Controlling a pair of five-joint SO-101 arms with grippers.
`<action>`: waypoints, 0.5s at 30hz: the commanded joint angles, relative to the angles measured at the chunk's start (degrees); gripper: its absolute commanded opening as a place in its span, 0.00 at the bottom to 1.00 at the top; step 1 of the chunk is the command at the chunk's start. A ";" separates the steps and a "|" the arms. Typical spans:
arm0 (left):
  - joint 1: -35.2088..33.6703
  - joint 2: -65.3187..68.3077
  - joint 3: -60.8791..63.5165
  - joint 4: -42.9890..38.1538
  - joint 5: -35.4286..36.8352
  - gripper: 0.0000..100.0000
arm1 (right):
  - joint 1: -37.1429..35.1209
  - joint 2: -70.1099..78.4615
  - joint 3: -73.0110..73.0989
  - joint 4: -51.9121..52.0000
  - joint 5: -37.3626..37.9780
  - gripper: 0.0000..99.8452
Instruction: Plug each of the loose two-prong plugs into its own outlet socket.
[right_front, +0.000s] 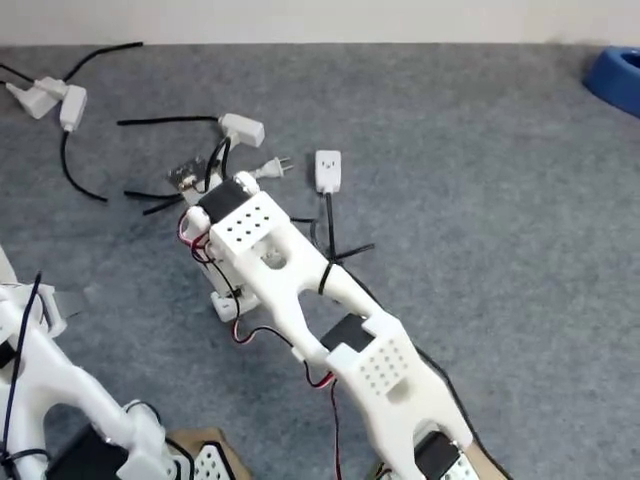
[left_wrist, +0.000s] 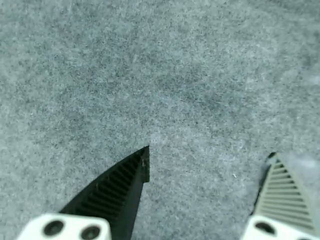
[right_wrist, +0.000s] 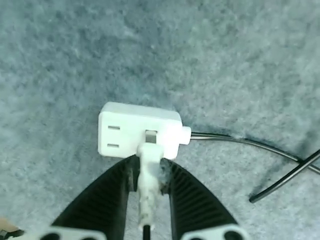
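From above, grey carpet (right_front: 480, 200) covers the table. The right arm (right_front: 300, 280) stretches from the near edge to a tangle of black cords (right_front: 165, 122) left of centre, where its claw end is tucked under its own body, so the fingers cannot be judged from this angle. Just past the arm lies a loose plug (right_front: 272, 167), its two prongs pointing at a white socket (right_front: 327, 170) just beside it, not touching. Another socket (right_front: 243, 128) lies a little farther back, and a joined pair of white pieces (right_front: 52, 100) sits near the far left corner. A blue object (right_front: 615, 75) pokes in at the far right edge. The left arm (right_front: 60, 385) stands at the near left corner, well apart from the cords. In the left wrist view, the left claw (left_wrist: 209, 154) is released, its dark finger (left_wrist: 122, 192) and pale finger (left_wrist: 285, 192) spread wide over bare carpet with nothing between them. In the right wrist view, the right claw (right_wrist: 150, 162) is clenched on a white plug (right_wrist: 148, 172), pinched between its two dark fingers (right_wrist: 105, 200). The plug's front end is over the upper face of a socket block (right_wrist: 135, 131) lying flat on the carpet; whether its prongs are in cannot be told. Two slots show on the block's upper face near one end, and a black cord (right_wrist: 240, 141) runs out of the opposite end.
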 joint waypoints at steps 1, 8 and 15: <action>-1.45 -0.66 -1.10 -0.62 -0.44 0.35 | 1.98 1.98 -2.68 1.19 -0.97 0.01; -1.36 -0.40 -1.19 -0.70 -0.53 0.35 | 2.24 -1.89 -3.82 3.12 2.02 0.01; -1.54 -0.40 -1.19 -0.70 -0.53 0.35 | 2.33 -2.15 -3.82 4.44 2.37 0.16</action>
